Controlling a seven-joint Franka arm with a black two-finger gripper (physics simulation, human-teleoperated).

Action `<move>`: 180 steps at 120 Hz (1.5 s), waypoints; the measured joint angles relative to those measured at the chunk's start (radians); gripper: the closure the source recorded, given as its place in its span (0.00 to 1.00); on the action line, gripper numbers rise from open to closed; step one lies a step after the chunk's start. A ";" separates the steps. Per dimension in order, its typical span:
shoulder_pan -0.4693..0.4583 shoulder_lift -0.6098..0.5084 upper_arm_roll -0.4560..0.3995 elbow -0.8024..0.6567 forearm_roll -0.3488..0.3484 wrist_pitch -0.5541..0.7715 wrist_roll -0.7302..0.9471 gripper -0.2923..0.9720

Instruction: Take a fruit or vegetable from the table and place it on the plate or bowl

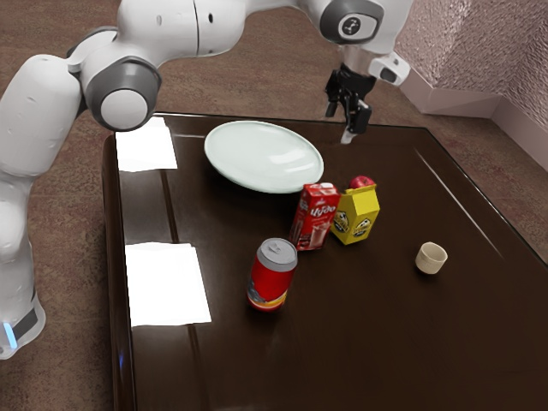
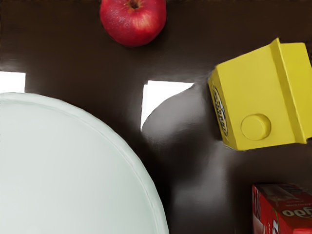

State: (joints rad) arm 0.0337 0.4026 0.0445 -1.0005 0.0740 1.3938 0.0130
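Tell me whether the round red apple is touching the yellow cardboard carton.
Apart. The wrist view shows bare dark tabletop between the round red apple and the yellow cardboard carton.

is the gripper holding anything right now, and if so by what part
Nothing is held. The gripper hangs open and empty beyond the plate; the apple sits on the table by the yellow carton.

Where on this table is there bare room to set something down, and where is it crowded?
Bare: the table from the can and cup to the near edge, the gap between those two, and the plate itself. Crowded: red carton, yellow carton and apple bunch together beside the plate's rim.
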 joint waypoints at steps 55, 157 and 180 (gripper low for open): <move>0.005 0.193 -0.016 0.091 -0.017 0.120 0.007 0.23; 0.113 0.531 -0.113 0.431 0.008 0.263 0.149 0.23; 0.125 0.577 -0.112 0.424 0.022 0.291 0.157 0.23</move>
State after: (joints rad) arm 0.1582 0.9801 -0.0675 -0.5764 0.0962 1.6846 0.1702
